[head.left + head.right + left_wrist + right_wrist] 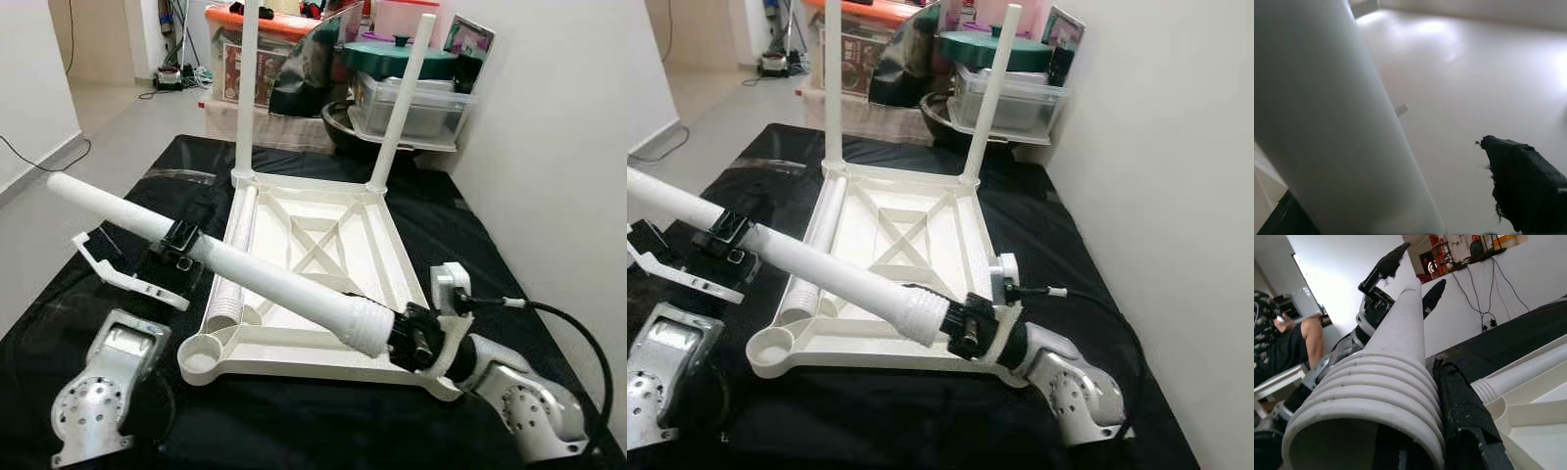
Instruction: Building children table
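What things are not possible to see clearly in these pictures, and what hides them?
- Near right socket of the upturned table top: the right gripper and the held leg cover it in both eye views.
- Lying leg: partly behind the held leg.
- Left gripper fingers: the left wrist view is blurred, one finger visible.
- Seated person: cut by the right wrist view's edge.

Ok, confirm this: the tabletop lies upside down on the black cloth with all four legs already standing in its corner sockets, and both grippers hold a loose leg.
Not four. In the left eye view the tabletop has two standing legs, at the far corners. The near-left socket is bare, and another leg lies in the frame. The rest holds, except for the left gripper: only the right gripper holds the loose leg, the left gripper is open around it.
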Controlling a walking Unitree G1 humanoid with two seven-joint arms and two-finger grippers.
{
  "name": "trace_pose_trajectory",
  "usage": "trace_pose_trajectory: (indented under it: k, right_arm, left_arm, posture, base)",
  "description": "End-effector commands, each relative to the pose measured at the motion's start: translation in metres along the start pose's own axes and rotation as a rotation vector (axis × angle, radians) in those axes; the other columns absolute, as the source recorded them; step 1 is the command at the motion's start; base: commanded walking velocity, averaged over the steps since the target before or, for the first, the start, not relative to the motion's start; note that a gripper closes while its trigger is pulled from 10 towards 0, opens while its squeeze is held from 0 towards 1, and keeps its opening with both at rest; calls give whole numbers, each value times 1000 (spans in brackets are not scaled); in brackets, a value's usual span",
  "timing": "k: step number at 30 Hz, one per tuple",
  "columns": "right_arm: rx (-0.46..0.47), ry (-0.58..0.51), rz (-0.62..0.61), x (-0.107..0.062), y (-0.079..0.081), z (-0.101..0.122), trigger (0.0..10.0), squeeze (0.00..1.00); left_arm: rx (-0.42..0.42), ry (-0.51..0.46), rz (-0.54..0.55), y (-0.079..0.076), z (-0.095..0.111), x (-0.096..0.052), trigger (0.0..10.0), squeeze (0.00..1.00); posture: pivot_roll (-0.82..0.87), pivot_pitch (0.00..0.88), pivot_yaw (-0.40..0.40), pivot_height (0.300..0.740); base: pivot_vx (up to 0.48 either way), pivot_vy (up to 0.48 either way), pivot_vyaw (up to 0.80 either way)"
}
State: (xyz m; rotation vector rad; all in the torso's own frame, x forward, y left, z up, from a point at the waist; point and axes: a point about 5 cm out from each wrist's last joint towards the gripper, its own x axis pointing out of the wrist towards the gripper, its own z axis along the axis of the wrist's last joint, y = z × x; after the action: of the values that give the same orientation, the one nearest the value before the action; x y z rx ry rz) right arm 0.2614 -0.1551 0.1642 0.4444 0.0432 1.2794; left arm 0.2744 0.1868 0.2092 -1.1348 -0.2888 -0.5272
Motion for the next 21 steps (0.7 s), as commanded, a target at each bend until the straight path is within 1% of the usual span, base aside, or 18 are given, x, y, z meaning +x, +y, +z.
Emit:
trace_pose_trajectory:
  k: [1, 2, 3, 6, 8, 10, 17, 18, 19, 20, 21]
  right_arm:
    - [21, 74, 42, -2, 2, -10, 0, 55]
    - [20, 80, 43, -3, 2, -10, 0, 55]
    - [19, 83, 46, -3, 1, -9, 0, 47]
    - [17, 86, 48, -4, 1, -9, 0, 51]
    - [10, 91, 55, -4, 0, -6, 0, 47]
    - [6, 96, 59, -3, 0, -6, 0, 51]
    - [-19, 115, 53, -1, -1, -7, 0, 27]
    - [-32, 114, 38, -1, -2, -7, 0, 0]
    - [-38, 108, 12, 0, -5, -7, 0, 0]
    - [-34, 119, -47, 1, -10, -9, 0, 0]
    - [-34, 119, -47, 1, -10, -9, 0, 0]
  left_arm:
    - [4, -21, -25, -3, 6, 2, 7529, 0]
    - [9, -27, -21, -2, 8, 1, 7529, 0]
    - [18, -40, -18, -2, 13, 0, 0, 0]
    - [29, -53, -12, -1, 17, -2, 0, 0]
    - [62, -87, -5, -1, 25, -5, 0, 0]
    - [72, -96, -2, -1, 27, -6, 0, 0]
    - [78, -88, -13, -4, 23, -6, 0, 0]
    - [75, -83, -18, -5, 21, -5, 0, 0]
    - [73, -75, -23, -7, 19, -5, 0, 0]
    - [70, -67, -29, -8, 17, -4, 0, 0]
    - [70, -67, -29, -8, 17, -4, 0, 0]
  posture:
    - [90, 0, -142, 740]
    - [90, 0, -142, 740]
    - [91, 0, -142, 740]
    - [91, 0, -142, 740]
    - [94, 0, -146, 740]
    - [94, 0, -146, 740]
    - [91, 0, -146, 740]
    - [91, 0, -146, 740]
    - [91, 0, -146, 740]
    - [87, 0, -142, 740]
    - [87, 0, -142, 740]
  base:
    - [0, 0, 0]
    - [0, 0, 0]
    - [0, 0, 0]
    - [0, 0, 0]
    - [0, 0, 0]
    - [0, 0, 0]
    - [0, 0, 0]
    - [0, 0, 0]
    - [0, 0, 0]
    - [0, 0, 0]
    - [0, 0, 0]
